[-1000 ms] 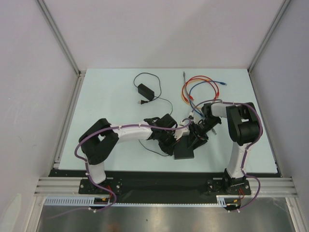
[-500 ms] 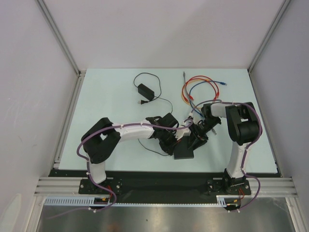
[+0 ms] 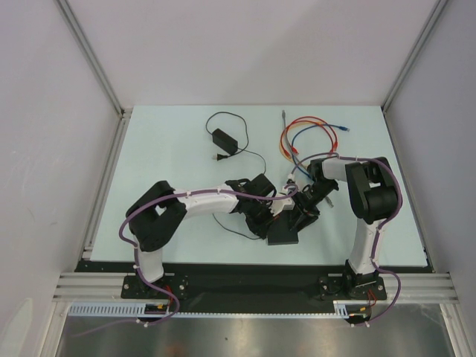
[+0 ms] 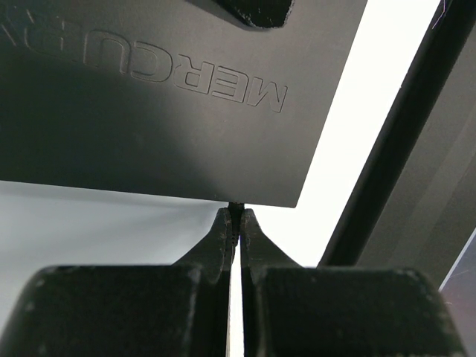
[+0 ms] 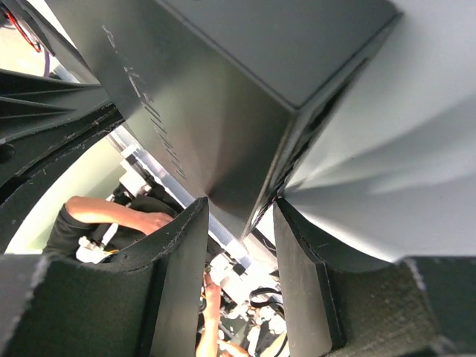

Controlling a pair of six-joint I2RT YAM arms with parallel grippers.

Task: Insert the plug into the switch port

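Now the right claw (image 5: 238, 208) clamps a corner of the black switch box (image 5: 223, 111), while the left claw (image 4: 235, 217) sits pinched closed at the box's edge.

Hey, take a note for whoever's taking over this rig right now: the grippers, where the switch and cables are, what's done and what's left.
Left gripper: shut, tips at the edge of the black switch box; I cannot tell whether it pinches anything.
Right gripper: closed on a corner of the switch box, at the table's front centre.
Power adapter lies back left and coloured cables back right, neither in a gripper.
Done: box gripped.
Left: no view shows a plug seated. Find the plug, line it up with the port and push it in.
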